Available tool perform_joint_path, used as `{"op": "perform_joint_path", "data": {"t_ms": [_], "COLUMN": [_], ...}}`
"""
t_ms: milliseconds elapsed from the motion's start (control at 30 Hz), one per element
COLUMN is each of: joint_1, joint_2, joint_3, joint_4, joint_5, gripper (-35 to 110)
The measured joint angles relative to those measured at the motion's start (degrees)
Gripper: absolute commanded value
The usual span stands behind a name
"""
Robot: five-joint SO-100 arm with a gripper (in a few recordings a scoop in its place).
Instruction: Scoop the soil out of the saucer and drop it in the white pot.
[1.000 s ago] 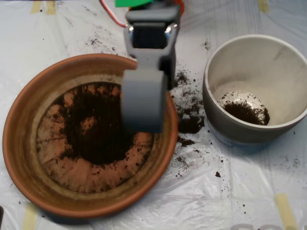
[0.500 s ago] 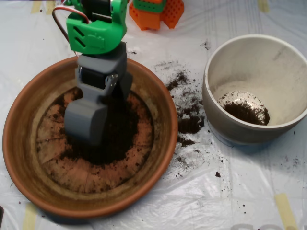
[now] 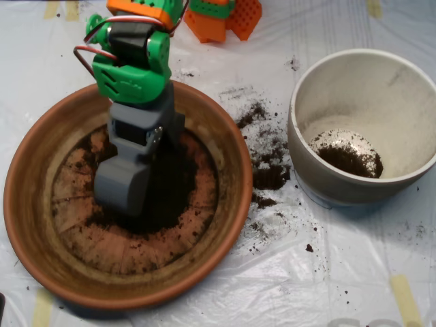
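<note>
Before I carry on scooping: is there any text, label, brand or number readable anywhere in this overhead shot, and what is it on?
None: no readable text.
The green arm segment has raised marks on its face, too blurred to read as letters.
The saucer, the white pot, the scoop and the plastic sheet carry no writing.

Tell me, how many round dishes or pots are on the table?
2. The big terracotta saucer sits at left, with dark soil in it and the grey claw down in the soil. The white pot stands at right, a little soil at its bottom.
</note>
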Motion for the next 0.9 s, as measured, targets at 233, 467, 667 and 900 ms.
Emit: {"op": "perform_joint_path", "data": {"t_ms": [233, 467, 667, 900], "joint_1": [0.97, 3.16, 3.69, 2.55], "joint_2": [-1.49, -11.43, -14.68, -15.91], "joint_3": [1.76, -5.10, -10.20, -12.57], "joint_4": [0.26, 5.45, 6.06, 5.27], "joint_5": [-0.09, -0.09, -0.09, 0.44], "gripper": [47, 46, 43, 40]}}
